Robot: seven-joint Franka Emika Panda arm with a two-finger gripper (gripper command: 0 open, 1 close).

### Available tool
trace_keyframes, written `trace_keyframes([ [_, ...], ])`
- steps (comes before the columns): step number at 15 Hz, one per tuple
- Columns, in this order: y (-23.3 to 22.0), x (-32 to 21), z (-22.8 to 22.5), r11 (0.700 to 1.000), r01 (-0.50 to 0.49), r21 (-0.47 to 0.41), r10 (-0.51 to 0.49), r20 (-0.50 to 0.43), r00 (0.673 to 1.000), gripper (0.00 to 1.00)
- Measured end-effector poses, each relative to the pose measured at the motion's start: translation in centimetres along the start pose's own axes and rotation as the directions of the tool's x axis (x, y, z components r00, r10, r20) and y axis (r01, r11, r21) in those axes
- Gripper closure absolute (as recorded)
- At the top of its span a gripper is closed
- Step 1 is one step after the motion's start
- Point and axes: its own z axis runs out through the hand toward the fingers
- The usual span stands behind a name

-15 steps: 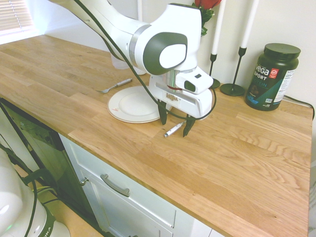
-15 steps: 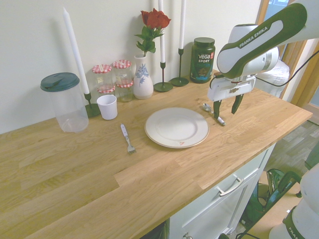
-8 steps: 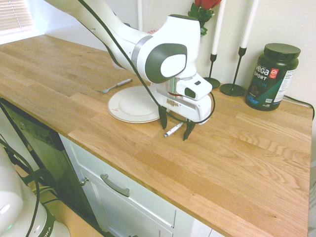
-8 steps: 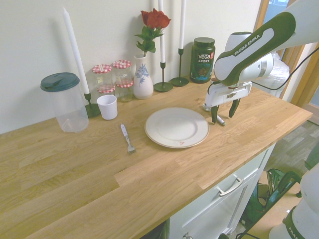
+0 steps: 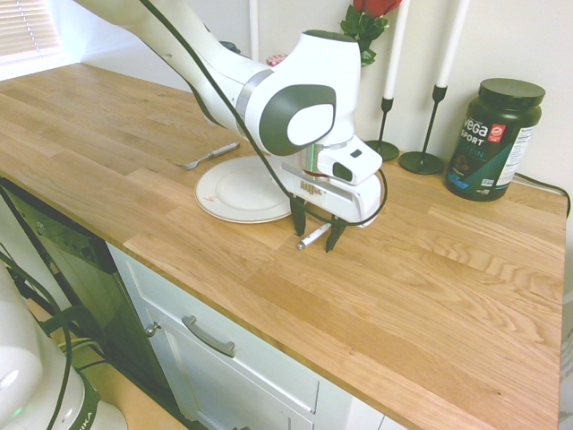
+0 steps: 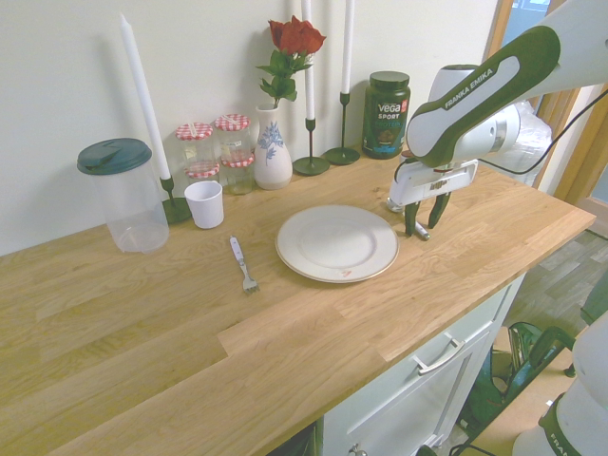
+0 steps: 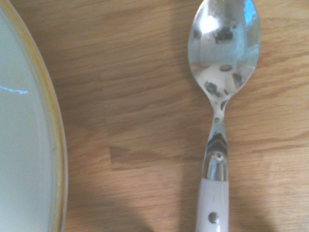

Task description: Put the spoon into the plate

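Wooden countertop (image 5: 430,296), oak planks, white drawer fronts below its near edge. Gripper (image 5: 315,235), pointing straight down, fingertips low at the wood on either side of the spoon's handle; the fingers (image 5: 298,218) stand a wide gap apart, and do not press the handle. Spoon (image 5: 313,236), lying flat on the wood just beside the plate, white handle toward the counter's front edge; the wrist view shows its shiny silver bowl (image 7: 224,46) face up and a rivet in the white handle. Plate (image 5: 215,199), round, cream, thin darker edge line, nothing on it, apart from the spoon with bare wood between. Fork (image 5: 208,157), metal with a white handle, beyond the plate on the side away from the spoon. Back row along the wall, seen from the second exterior view: lidded clear pitcher (image 6: 123,195), white cup (image 6: 204,203), four jars with red checked lids (image 6: 215,142), stacked in twos, vase with a red rose (image 6: 273,147), candlesticks with white candles (image 6: 344,85), dark supplement tub (image 6: 386,114).
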Motion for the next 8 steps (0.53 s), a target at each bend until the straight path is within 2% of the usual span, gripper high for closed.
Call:
trace_keyframes([
  [8,-1.0,-0.38,0.02,1.0,0.017,0.025,-0.017,-0.017,1.0,1.0],
])
